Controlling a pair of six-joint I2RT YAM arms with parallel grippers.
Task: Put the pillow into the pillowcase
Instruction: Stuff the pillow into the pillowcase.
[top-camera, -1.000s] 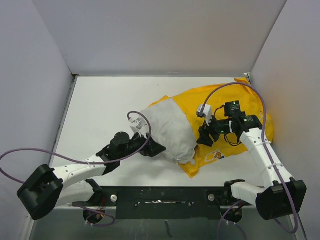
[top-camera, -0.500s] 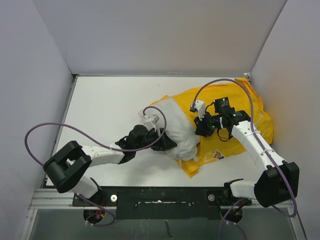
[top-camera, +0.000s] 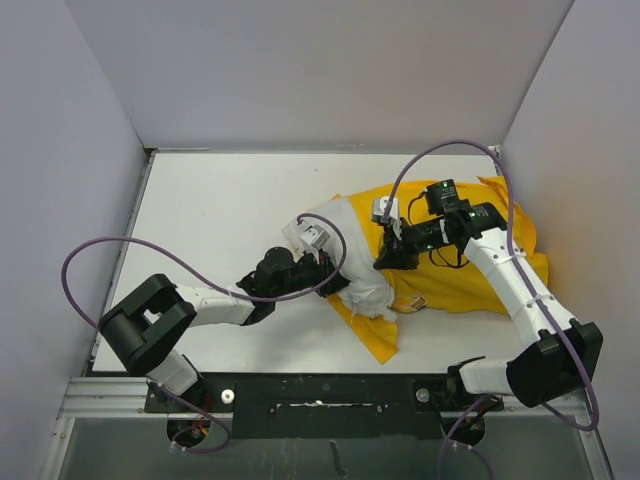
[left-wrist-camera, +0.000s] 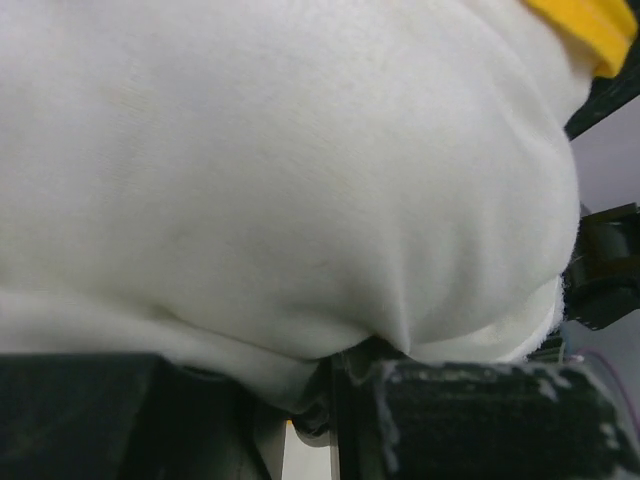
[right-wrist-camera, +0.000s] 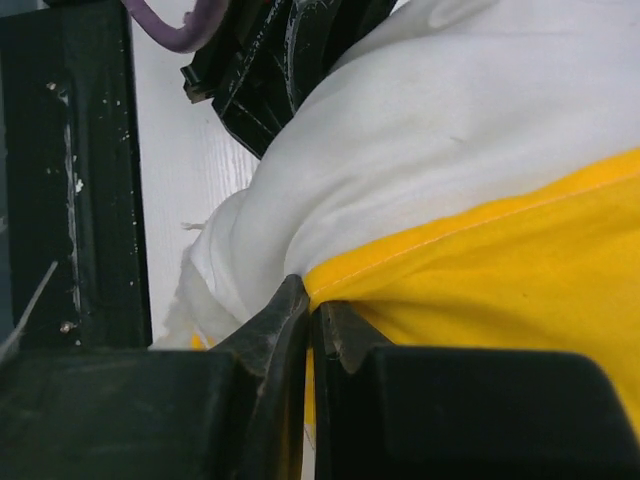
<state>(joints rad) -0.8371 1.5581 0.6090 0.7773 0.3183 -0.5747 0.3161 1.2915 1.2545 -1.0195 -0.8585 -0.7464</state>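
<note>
1. Plainly, the pillow (top-camera: 352, 250) lies at mid-table, its right end inside the mouth of the pillowcase (top-camera: 470, 280) and its left half bare.
2. The pillowcase spreads to the right. Its far corner lies close to the right wall (top-camera: 585, 150), and a near corner points toward the front edge of the table (top-camera: 210, 210).
3. Left of the pillow and behind it, bare table runs out to the side and back walls.
4. The left gripper (top-camera: 335, 283) sits at the pillow's near left edge, jaws almost together with a fold of white pillow fabric pinched between them.
5. The right gripper (top-camera: 385, 262) has its jaws closed tight on the pillowcase's yellow hem, right where the hem crosses the pillow.
6. A small print on the pillowcase is still in sight, but too small to be read.
</note>
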